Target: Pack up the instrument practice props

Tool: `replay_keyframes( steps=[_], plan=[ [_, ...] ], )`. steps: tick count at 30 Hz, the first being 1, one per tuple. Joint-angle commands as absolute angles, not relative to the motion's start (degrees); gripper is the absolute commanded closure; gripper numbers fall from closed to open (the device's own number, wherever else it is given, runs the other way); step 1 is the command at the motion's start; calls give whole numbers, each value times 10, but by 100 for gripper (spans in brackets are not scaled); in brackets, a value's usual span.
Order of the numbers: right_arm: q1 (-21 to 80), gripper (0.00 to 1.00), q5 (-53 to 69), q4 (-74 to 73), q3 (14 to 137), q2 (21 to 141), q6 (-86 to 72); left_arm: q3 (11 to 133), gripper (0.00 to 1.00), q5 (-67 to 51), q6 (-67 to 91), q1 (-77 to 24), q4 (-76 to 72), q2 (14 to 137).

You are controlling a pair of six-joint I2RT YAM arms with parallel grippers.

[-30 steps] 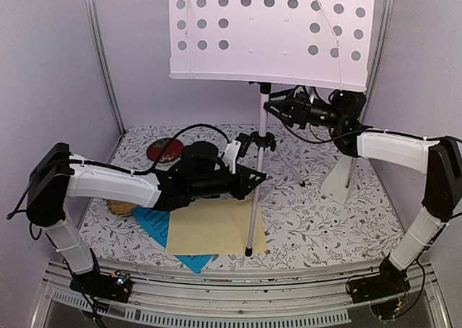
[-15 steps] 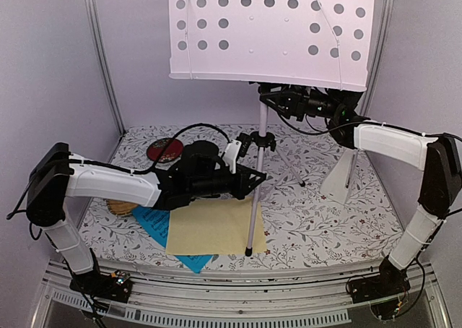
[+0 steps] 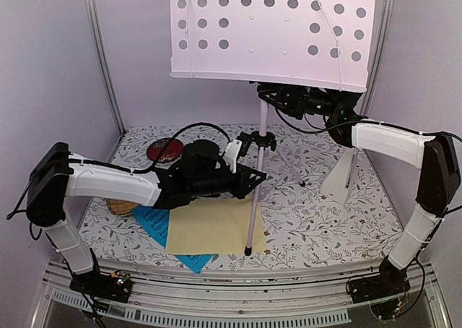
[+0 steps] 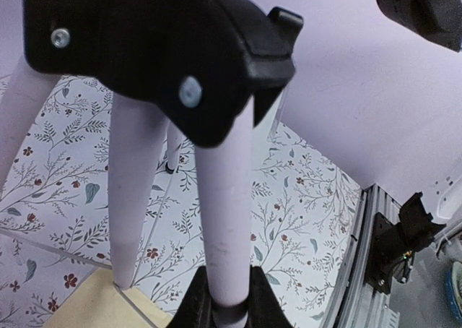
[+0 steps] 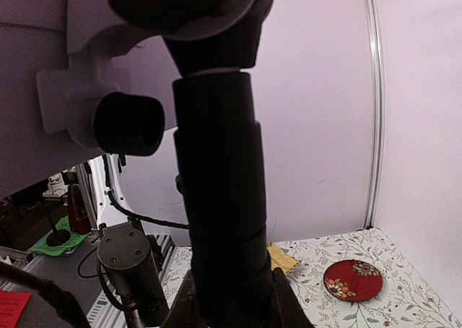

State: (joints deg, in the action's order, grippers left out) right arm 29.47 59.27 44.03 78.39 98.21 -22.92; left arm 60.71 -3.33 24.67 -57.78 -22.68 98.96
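Observation:
The music stand's white perforated desk point(image 3: 271, 32) stands high at the back on a pole point(image 3: 263, 118) with white tripod legs point(image 3: 251, 219). My left gripper point(image 3: 253, 178) is shut on the front leg point(image 4: 224, 219), just below the black hub point(image 4: 159, 46). My right gripper point(image 3: 267, 95) is shut on the black collar point(image 5: 220, 198) right under the desk, one finger on each side. The white metronome point(image 3: 338, 178) stands at the right. A pale-yellow sheet point(image 3: 213, 227) overlaps a blue sheet point(image 3: 154, 223) near the front.
A round red dish point(image 3: 164, 150) lies at the back left, also seen at the right wrist's lower right as the red dish point(image 5: 352, 279). A bamboo tray point(image 3: 119, 207) peeks out under my left arm. Metal frame posts point(image 3: 101, 53) and walls close the sides.
My right gripper has moved left to the pole under the desk and closed on the black collar. The left arm, still gripping the leg, has not moved.

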Motion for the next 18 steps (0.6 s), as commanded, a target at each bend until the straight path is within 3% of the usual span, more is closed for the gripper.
replay_keyframes(
  steps=[1,18],
  plan=[
    [302,99,599,449,791,958,-268,639,100,-16,208,-573,-223,993],
    [309,99,574,427,743,857,-245,770,100,-5,142,-578,-267,985]
  ],
)
